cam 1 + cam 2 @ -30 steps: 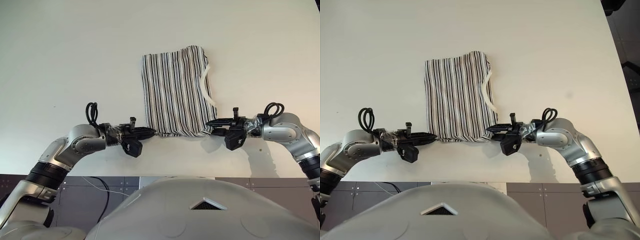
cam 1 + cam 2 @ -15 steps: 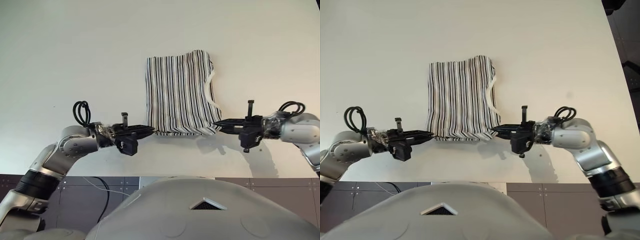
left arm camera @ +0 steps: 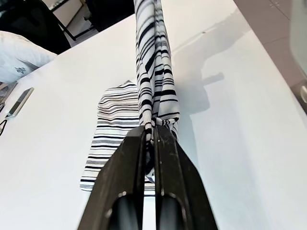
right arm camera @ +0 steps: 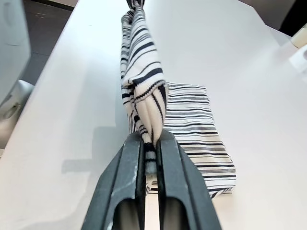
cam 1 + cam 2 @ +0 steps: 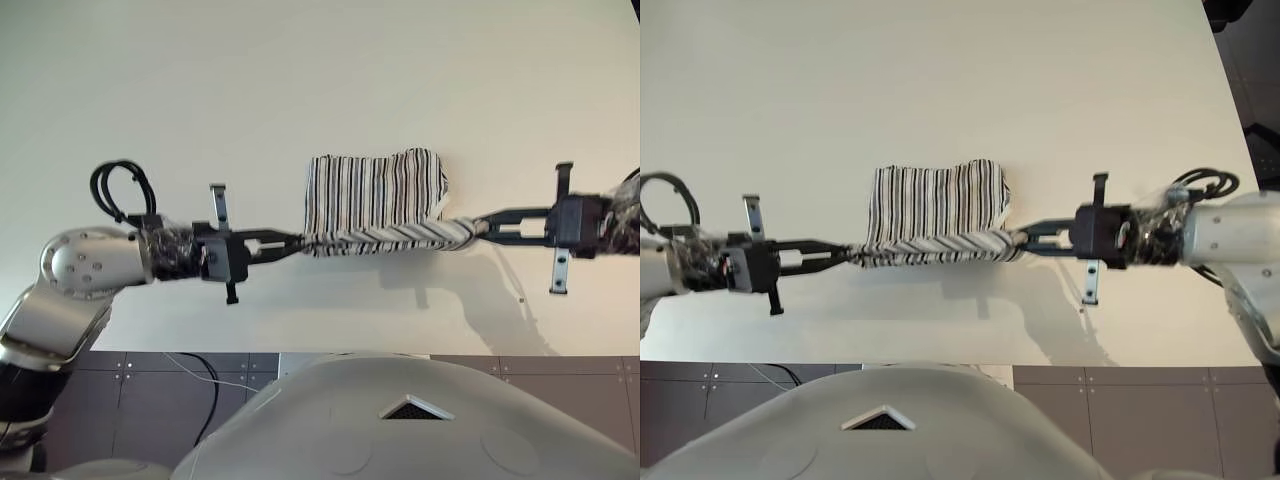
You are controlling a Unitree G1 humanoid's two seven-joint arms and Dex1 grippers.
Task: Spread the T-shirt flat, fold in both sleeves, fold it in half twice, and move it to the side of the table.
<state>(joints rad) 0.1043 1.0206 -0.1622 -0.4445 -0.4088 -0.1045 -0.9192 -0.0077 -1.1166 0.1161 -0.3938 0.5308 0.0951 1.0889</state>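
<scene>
Striped T-shirt [image 5: 375, 190]: near edge held taut crosswise above the table [image 5: 300, 80], one corner clamped in the left gripper [image 5: 295, 240], the other in the right gripper [image 5: 472, 228], remainder laid flat directly beyond both.

T-shirt [image 5: 375, 190] striped knit cloth, matt; table [image 5: 200, 100] smooth matt white; fingers [image 3: 127, 177] black, slightly glossy plastic

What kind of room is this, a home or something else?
Probably a lab or test room, not a home: a plain white table, a loose cable on the dark panelled floor, and a striped T-shirt pinched between the left gripper and right gripper.
</scene>
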